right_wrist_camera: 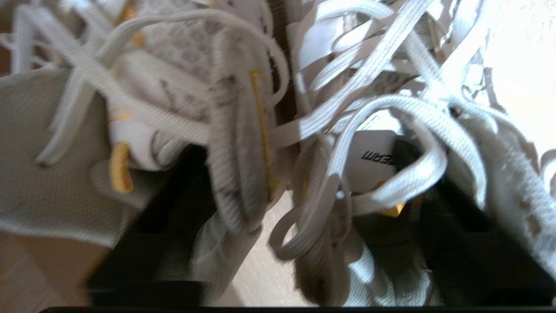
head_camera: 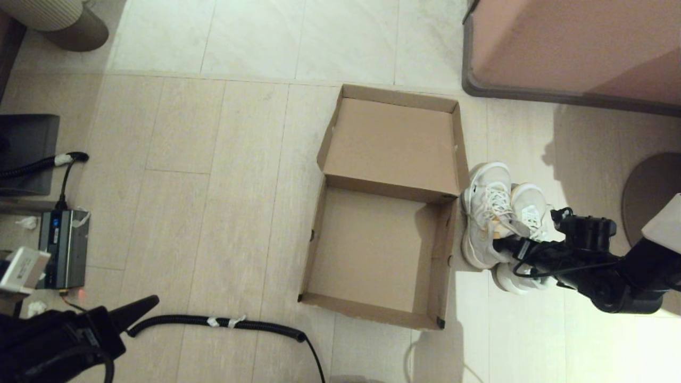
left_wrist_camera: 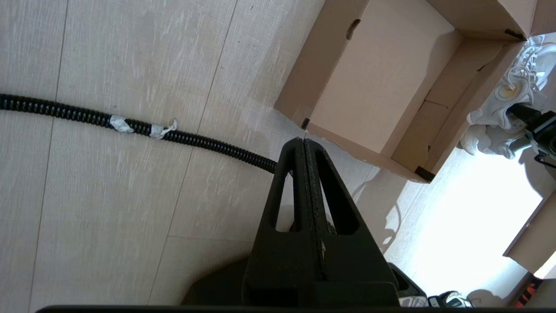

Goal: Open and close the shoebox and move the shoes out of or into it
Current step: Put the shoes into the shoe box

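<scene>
Head view: shoebox (head_camera: 383, 213) lay open on floor (head_camera: 213, 213), lid flat behind it, nothing inside. Shoes (head_camera: 503, 223) stood just beside its right wall, side by side. Right gripper (head_camera: 513, 255) was at their heel end, fingers prob. pinching the two inner collars together, though wrist view was blurry. Left gripper (left_wrist_camera: 302, 145) hung parked over floor near black hose (left_wrist_camera: 130, 126), fingers pressed together.

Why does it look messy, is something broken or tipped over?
Nothing looks broken. The shoebox lies open and empty, and the shoes stand beside it on the floor, laces loose, with the right gripper reaching into them.
</scene>
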Robot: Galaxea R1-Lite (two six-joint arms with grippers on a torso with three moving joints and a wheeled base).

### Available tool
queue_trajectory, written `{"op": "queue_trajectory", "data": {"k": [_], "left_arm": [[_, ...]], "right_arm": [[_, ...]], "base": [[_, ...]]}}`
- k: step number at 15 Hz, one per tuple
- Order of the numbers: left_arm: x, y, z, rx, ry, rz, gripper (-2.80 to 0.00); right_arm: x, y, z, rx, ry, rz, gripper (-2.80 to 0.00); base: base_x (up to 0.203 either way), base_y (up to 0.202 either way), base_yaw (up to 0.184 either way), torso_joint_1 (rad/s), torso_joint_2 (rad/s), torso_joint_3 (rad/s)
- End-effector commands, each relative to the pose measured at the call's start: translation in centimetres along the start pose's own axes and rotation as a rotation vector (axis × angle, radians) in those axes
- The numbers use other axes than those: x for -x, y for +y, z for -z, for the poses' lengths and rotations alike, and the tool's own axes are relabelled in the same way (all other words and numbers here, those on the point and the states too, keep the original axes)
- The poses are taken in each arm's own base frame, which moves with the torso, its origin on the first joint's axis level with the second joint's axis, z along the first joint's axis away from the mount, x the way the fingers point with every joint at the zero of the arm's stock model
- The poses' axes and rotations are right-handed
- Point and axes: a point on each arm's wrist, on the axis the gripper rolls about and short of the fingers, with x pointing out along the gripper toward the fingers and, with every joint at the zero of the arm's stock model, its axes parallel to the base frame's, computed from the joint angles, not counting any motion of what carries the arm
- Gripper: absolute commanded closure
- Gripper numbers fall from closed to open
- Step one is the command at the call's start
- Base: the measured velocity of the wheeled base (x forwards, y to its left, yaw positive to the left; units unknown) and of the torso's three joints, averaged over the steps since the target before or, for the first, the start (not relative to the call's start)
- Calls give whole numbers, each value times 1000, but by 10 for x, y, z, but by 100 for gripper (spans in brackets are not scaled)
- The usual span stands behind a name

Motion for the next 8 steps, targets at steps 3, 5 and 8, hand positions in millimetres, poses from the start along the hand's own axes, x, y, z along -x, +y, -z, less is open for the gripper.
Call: {"op": "queue_trajectory", "data": {"k": [3,5,8], "left_arm": [[1,-1,-1,-1,-7,4,0],[1,0,-1,-2,-8,2,0],[2,-1,-1,-4,-11,3,0]], "right_arm": [[-8,1,-4,-1,-24,-4,0],[-11,1,-7,3,-38,-3,0],[-9,2,-10,7,-48,6,0]], "base": [[0,0,0,0,0,0],[0,0,0,0,0,0],[0,0,0,0,0,0]]}}
